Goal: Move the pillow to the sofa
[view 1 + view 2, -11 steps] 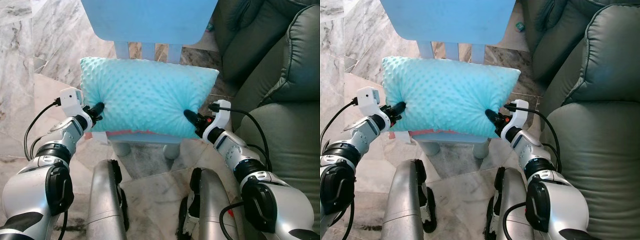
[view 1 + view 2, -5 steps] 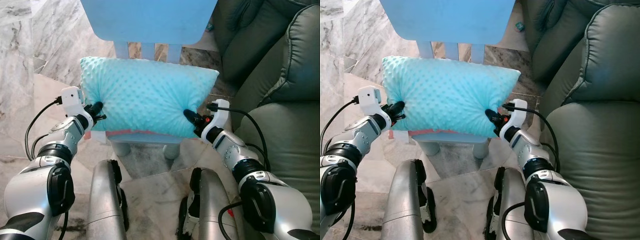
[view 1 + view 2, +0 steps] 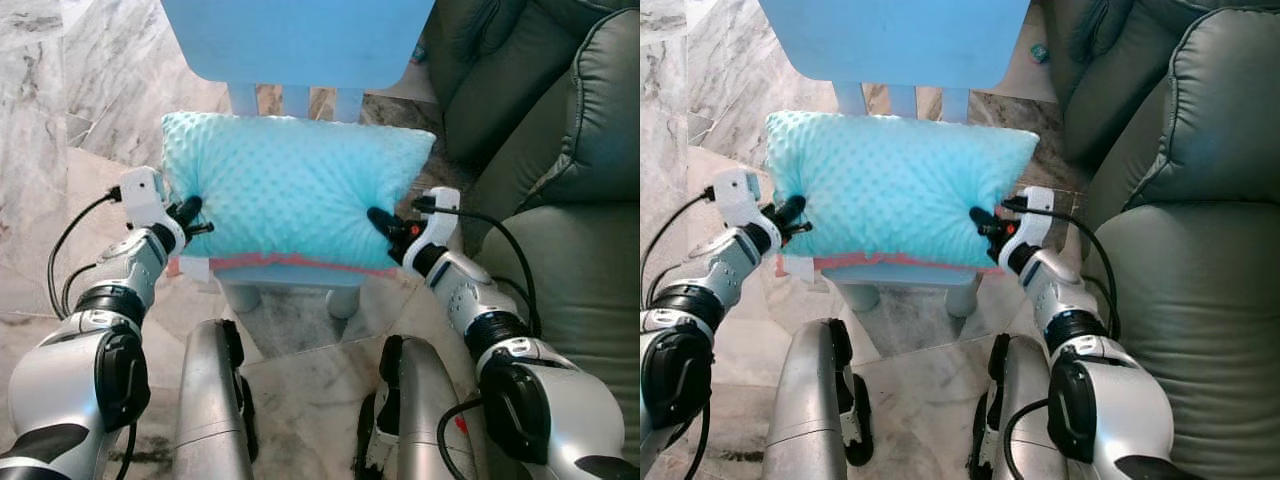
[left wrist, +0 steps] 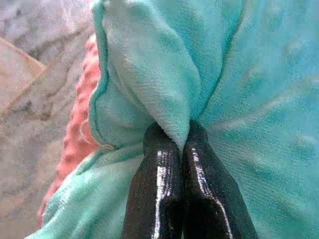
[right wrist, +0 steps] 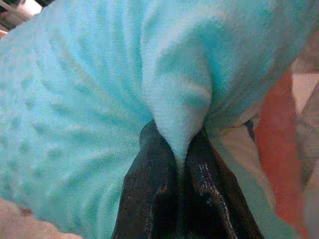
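A turquoise dotted pillow [image 3: 290, 195] with something coral under it lies over the seat of a light blue chair [image 3: 290, 35]. My left gripper [image 3: 190, 212] is shut on a fold at the pillow's left end. My right gripper [image 3: 380, 222] is shut on a fold at its right end. In the left wrist view the black fingers [image 4: 164, 194] pinch turquoise fabric, with the coral edge beside them. Fabric is pinched the same way by the fingers [image 5: 149, 189] in the right wrist view. The dark green sofa [image 3: 570, 250] stands to my right.
Marble floor [image 3: 60, 120] spreads to the left and under the chair. The chair's back stands upright behind the pillow. My two silver legs [image 3: 215, 400] show at the bottom. A small object [image 3: 1039, 52] lies on the floor by the sofa's far corner.
Both grippers still hold the pillow's ends, and the pillow lies about where it was, with a little more of the coral thing under it now showing above the chair seat.
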You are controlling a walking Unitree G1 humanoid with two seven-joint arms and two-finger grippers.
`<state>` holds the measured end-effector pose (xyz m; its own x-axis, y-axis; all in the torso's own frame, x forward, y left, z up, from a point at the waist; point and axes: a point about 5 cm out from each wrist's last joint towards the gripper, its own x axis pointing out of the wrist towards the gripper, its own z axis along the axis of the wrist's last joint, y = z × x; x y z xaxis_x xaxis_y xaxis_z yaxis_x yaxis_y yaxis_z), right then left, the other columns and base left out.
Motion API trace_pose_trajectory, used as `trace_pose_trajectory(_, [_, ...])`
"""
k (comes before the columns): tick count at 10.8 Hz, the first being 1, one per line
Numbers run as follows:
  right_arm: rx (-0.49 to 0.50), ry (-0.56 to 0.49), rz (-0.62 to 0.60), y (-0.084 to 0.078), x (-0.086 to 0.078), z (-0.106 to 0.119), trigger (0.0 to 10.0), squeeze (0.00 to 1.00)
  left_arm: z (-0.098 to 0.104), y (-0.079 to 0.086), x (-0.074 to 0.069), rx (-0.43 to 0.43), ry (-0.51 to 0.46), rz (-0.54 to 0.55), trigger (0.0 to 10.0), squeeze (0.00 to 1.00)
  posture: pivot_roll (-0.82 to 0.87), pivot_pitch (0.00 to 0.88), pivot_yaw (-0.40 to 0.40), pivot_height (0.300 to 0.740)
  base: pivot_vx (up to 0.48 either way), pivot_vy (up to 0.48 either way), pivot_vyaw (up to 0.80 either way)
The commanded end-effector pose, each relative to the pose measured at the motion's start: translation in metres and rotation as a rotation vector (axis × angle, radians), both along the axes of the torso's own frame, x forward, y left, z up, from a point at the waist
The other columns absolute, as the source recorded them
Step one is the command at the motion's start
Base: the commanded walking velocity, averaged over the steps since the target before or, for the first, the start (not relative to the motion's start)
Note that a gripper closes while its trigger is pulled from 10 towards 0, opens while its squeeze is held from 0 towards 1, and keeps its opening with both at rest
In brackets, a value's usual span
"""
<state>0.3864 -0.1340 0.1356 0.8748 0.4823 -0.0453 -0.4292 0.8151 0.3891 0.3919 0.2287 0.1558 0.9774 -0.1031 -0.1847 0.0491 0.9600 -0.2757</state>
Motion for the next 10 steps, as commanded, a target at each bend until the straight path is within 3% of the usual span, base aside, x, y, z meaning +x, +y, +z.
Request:
trace_pose_trajectory(1, [-0.03, -0.031, 0.003, -0.002, 0.001, 0.004, 0.0, 0.0, 0.002, -0.001, 0.001, 0.036, -0.018, 0.003, 0.0, 0.0, -0.06, 0.396, -0.02, 0.56, 0.0, 0.0, 0.0])
trace_pose_trajectory(2, [-0.053, -0.045, -0.014, -0.006, 0.002, 0.007, 0.0, 0.0, 0.004, 0.0, 0.001, 0.065, -0.034, 0.006, 0.0, 0.0, -0.07, 0.385, -0.02, 0.56, 0.0, 0.0, 0.0])
trace_pose_trajectory(3, [-0.04, -0.079, -0.075, -0.015, 0.004, 0.015, 1.1, 0.0, 0.005, -0.002, 0.0, 0.104, -0.069, -0.027, 0.0, 0.0, -0.08, 0.367, -0.018, 0.56, 0.0, 0.0, 0.0])
trace_pose_trajectory(4, [-0.062, -0.123, -0.125, -0.022, 0.004, 0.02, 0.0, 0.0, 0.001, -0.003, -0.002, 0.08, -0.075, -0.041, 0.0, 0.0, -0.08, 0.357, -0.014, 0.56, 0.0, 0.0, 0.0])
trace_pose_trajectory(5, [-0.035, -0.156, -0.157, -0.027, 0.003, 0.024, 0.0, 0.0, -0.002, -0.004, -0.004, 0.114, -0.084, -0.061, 0.0, 0.0, -0.07, 0.336, -0.007, 0.56, 0.0, 0.0, 0.0])
trace_pose_trajectory(7, [0.017, -0.207, -0.186, -0.027, 0.001, 0.033, 0.0, 0.0, -0.007, -0.006, -0.008, 0.094, -0.102, -0.068, 0.0, 0.0, -0.08, 0.293, 0.006, 0.56, 0.0, 0.0, 0.0])
trace_pose_trajectory(10, [0.005, -0.326, -0.195, -0.022, -0.009, 0.055, 0.0, 0.0, -0.009, -0.007, -0.015, 0.068, -0.162, -0.05, 0.0, 0.0, -0.08, 0.199, 0.015, 0.56, 0.0, 0.0, 0.0])
